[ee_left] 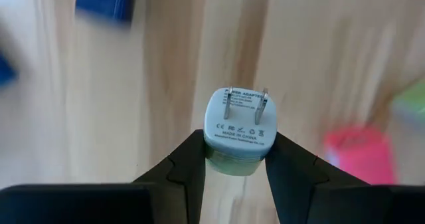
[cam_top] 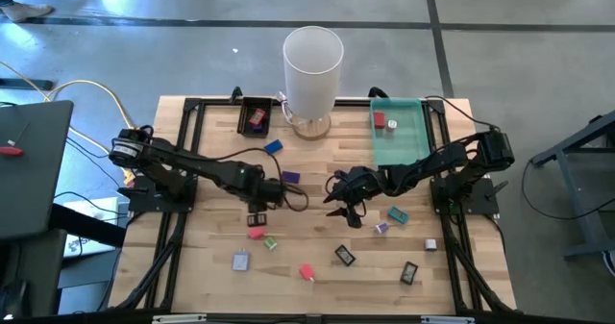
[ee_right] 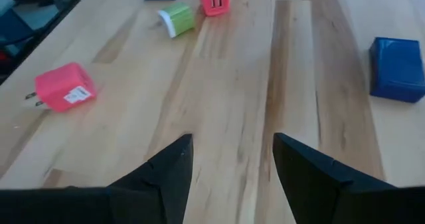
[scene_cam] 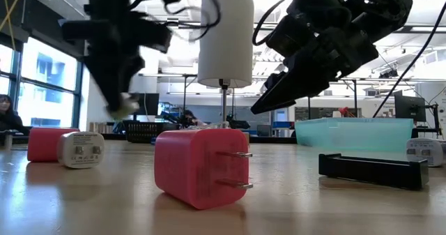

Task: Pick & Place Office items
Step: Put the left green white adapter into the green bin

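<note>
Scanning left to right, I see through the left wrist camera that the left gripper pinches a white plug adapter above mid-table, while the right gripper, jaws parted and empty, hovers beside the green tray.

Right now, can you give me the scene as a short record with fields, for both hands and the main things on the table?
left hand: shut on a pale plug adapter, prongs pointing toward the wrist
right hand: open, empty, above bare wood
green tray: far right side, holds a red item and a white item
white cylinder: upright, far middle
pink plug adapter: lying on the table
</note>
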`<control>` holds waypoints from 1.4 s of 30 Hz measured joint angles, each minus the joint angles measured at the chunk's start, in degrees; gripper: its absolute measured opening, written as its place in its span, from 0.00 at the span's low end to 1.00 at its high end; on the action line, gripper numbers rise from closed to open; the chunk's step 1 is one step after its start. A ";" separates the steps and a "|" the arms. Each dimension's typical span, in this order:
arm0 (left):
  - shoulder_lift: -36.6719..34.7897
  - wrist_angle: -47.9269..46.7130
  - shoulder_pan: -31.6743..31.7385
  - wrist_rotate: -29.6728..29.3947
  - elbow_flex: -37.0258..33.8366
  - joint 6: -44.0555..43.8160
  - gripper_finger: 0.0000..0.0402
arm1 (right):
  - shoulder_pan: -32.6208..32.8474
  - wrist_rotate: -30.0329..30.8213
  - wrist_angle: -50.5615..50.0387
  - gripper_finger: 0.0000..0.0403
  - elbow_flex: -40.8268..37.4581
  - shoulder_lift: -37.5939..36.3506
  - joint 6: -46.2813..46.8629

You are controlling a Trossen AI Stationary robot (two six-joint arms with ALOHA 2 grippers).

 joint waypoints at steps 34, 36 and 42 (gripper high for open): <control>0.00 60.41 -8.07 -20.97 0.00 18.31 0.30 | 2.50 -14.26 20.89 0.49 0.00 0.00 6.88; 0.00 61.67 -8.80 -20.98 0.00 20.59 0.30 | 2.48 -20.57 26.53 0.49 0.00 0.00 9.50; 0.00 70.14 -13.09 -22.40 0.00 31.08 0.30 | 2.83 -21.70 33.91 0.49 0.00 0.00 13.73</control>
